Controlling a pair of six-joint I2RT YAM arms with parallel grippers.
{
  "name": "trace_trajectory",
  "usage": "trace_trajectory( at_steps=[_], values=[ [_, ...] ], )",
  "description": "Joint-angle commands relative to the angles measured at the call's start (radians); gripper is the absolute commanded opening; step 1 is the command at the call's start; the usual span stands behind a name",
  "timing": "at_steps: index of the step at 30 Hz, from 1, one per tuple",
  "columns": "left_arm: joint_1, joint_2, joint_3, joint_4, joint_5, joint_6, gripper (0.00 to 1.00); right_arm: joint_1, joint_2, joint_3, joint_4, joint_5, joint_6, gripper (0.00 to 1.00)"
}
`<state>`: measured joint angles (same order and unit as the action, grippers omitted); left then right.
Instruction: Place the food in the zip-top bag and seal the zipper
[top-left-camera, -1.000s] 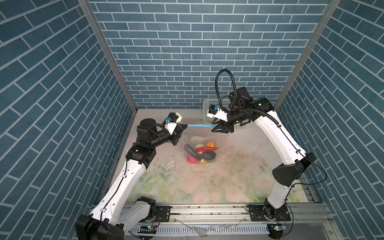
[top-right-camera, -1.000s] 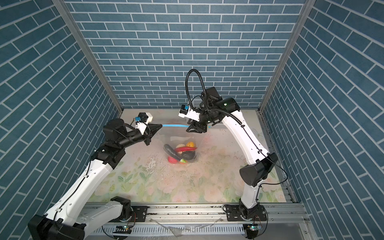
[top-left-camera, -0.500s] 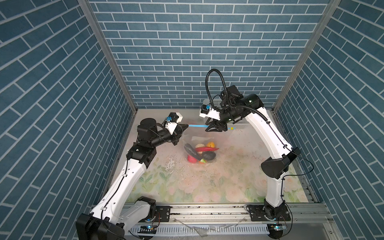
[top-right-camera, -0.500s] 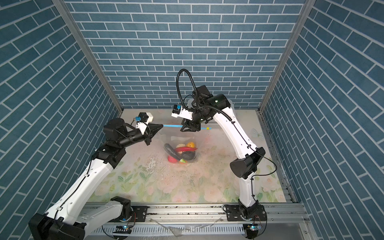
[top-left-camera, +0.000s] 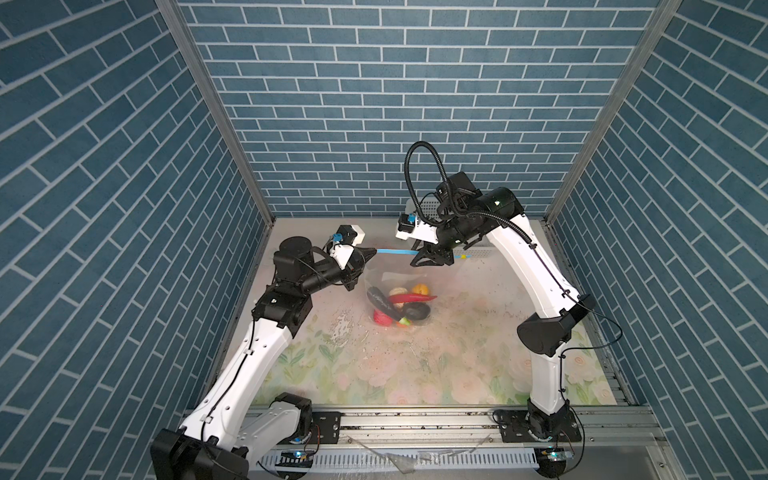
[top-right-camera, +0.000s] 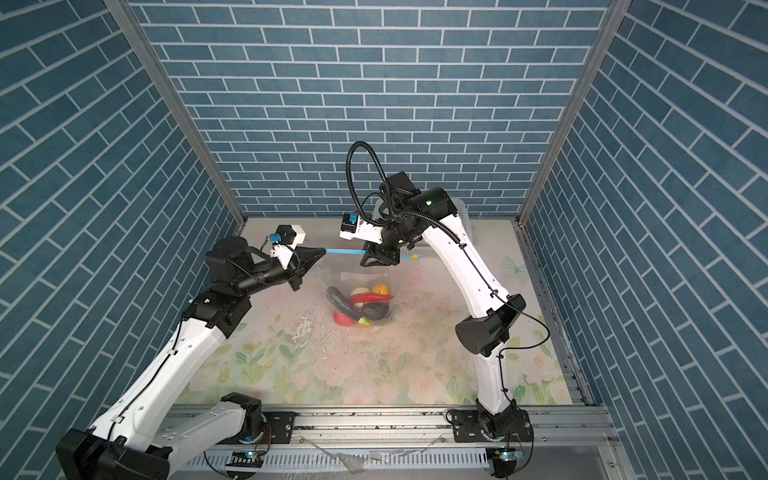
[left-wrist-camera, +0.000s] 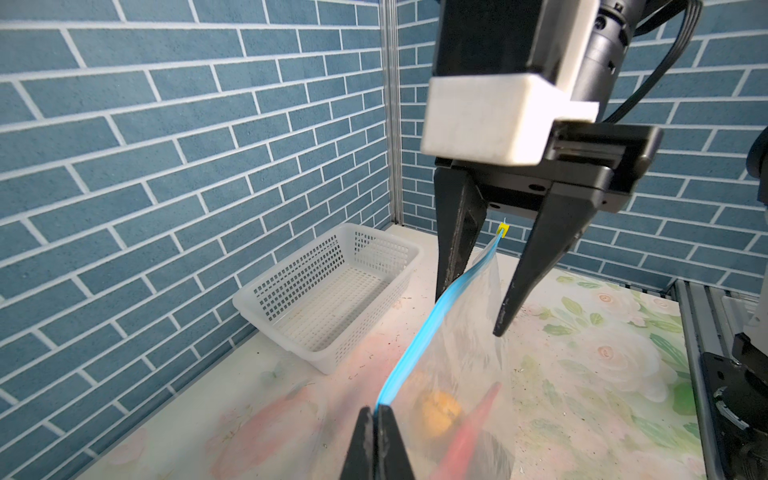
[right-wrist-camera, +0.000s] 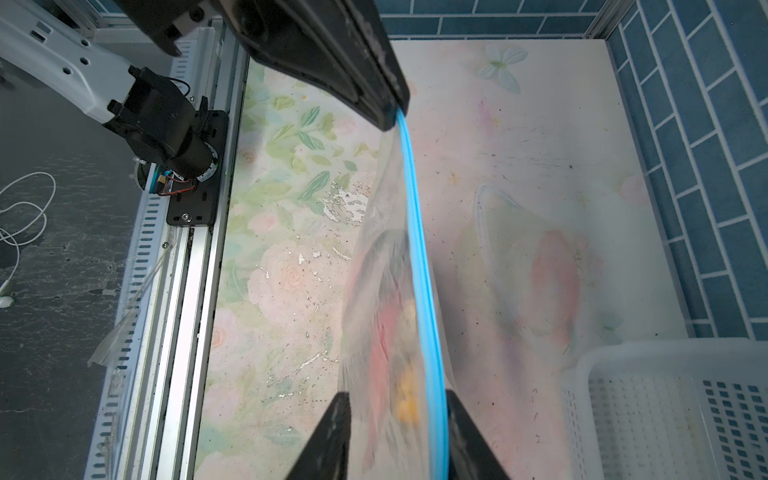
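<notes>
since a second ago the right gripper (top-left-camera: 432, 261) has slid left along the zipper (top-left-camera: 392, 252) toward the left gripper (top-left-camera: 371, 252), its elbow swinging in with it, so the yellow tab (top-left-camera: 462, 256) now shows clear on its right. the left arm and the food (top-left-camera: 400, 305) have not moved. the left gripper's jaws are pressed together on the zipper's left end. the right gripper's jaws stand apart astride the strip, one finger (left-wrist-camera: 455, 249) touching the blue edge, the other off the plastic. the zip-top bag (top-right-camera: 353, 278) hangs from that taut strip at the middle of both top views, its bottom on the floral mat (top-left-camera: 415, 374), the food inside: a red chilli (top-left-camera: 411, 297) across a dark aubergine (top-left-camera: 380, 301), an orange fruit (top-left-camera: 420, 288) behind. the white perforated basket (left-wrist-camera: 328, 286) sits by the back wall, largely hidden by the right arm in both top views. in both wrist views the food is only a blur through the plastic, and whether the strip is sealed cannot be told.
</notes>
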<state>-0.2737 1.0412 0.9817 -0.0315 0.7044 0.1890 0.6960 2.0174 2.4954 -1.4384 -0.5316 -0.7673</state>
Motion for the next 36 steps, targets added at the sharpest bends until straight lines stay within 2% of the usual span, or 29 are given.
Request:
trace_trajectory(
  at_steps=[1, 12, 34, 36],
  values=[
    [-0.002, -0.019, 0.002, 0.033, 0.009, 0.001, 0.00, 0.005, 0.003, 0.040, -0.053, 0.015, -0.034, 0.34],
    [-0.002, -0.027, -0.005, 0.031, 0.004, 0.004, 0.00, 0.004, -0.011, 0.043, -0.044, 0.024, -0.031, 0.16],
    [-0.001, -0.016, 0.000, 0.030, -0.003, 0.003, 0.00, 0.005, -0.027, 0.042, -0.042, 0.038, -0.023, 0.02],
    [-0.002, -0.015, 0.002, 0.028, -0.006, 0.003, 0.03, 0.004, -0.028, 0.043, -0.041, 0.038, -0.019, 0.01]
  ],
)
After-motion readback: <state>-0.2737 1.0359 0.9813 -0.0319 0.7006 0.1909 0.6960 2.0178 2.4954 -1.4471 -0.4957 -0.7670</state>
